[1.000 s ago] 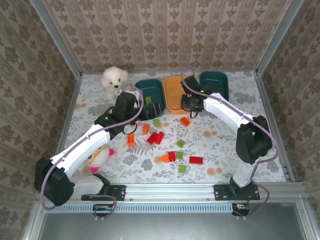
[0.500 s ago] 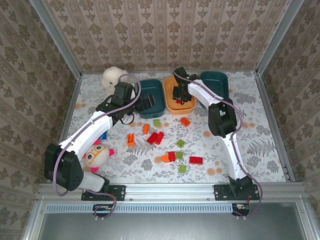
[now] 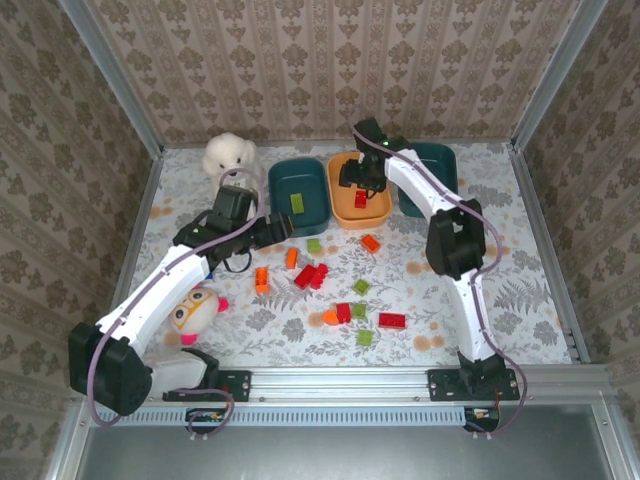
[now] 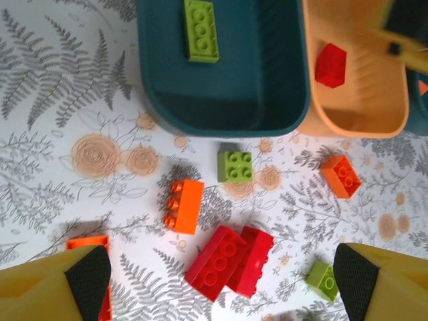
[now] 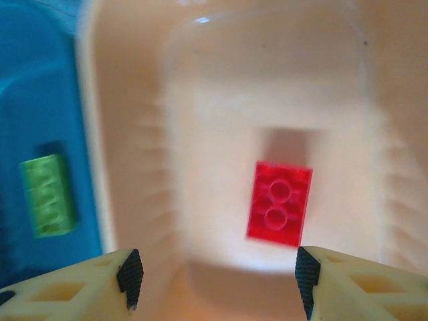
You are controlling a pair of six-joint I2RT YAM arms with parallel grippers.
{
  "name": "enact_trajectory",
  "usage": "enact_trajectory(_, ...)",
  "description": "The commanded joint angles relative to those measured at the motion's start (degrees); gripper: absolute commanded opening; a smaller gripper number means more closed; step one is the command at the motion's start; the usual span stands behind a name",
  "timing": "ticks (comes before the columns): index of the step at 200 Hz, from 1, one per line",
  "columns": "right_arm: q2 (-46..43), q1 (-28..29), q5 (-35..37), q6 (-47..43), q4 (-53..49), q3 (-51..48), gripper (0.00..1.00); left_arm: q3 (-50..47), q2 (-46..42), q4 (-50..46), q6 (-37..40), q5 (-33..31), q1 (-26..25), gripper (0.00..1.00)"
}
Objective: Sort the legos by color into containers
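Orange bin (image 5: 127, 134): 1 red lego (image 5: 279, 202) ahead, btwn R gripper (image 5: 218, 275) fingers, long axis pointing away. Teal bin (image 5: 40, 87): 1 green lego (image 5: 48, 195), same way. L gripper (image 4: 221, 277) & R: fingers apart, empty.

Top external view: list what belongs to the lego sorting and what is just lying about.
Job: loose legos; red lego in the orange bin; green lego in the left teal bin; right teal bin.
Lying about: white plush dog; pink-and-yellow doll.
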Motion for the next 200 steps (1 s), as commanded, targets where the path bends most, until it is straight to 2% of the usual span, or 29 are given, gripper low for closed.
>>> enact_trajectory(1, -13.1, 1.1, -1.0, -2.5, 5.0, -8.6, 0.65, -0.8, -2.4, -2.9, 0.2, -1.1, 0.5, 0.90)
enact_trajectory(32, -26.6, 3.0, -2.0, -4.0, 11.9, -24.7, 0.65, -1.4, -4.5, -4.4, 1.4, 0.3, 0.4, 0.89)
enact_trajectory(89, -43.1, 7.3, -1.4, -2.6, 11.2, -44.2, 0.64, -5.2, -8.0, -5.1, 6.7, 6.9, -1.2, 0.87)
enact_trajectory(108, -49.4, 8.6, -4.4, -1.2, 13.7, -51.6, 0.64, -4.5, -5.5, -4.7, 9.8, 6.8, -5.5, 0.85)
enact_trajectory(136, -59.9, 9.4, -10.5, 3.7, 16.8, -63.7, 0.64, -0.4, 3.4, -4.9, 14.3, 4.2, -14.5, 0.82)
enact_trajectory(168, -72.3, 9.6, -13.9, 7.3, 12.5, -71.7, 0.65, 6.4, 14.6, -4.8, 17.9, 1.7, -23.4, 0.79)
enact_trajectory(200, -85.2, 9.6, -12.4, 8.9, 3.3, -74.1, 0.76, 13.8, 24.4, -6.4, 18.0, -0.8, -27.9, 0.77)
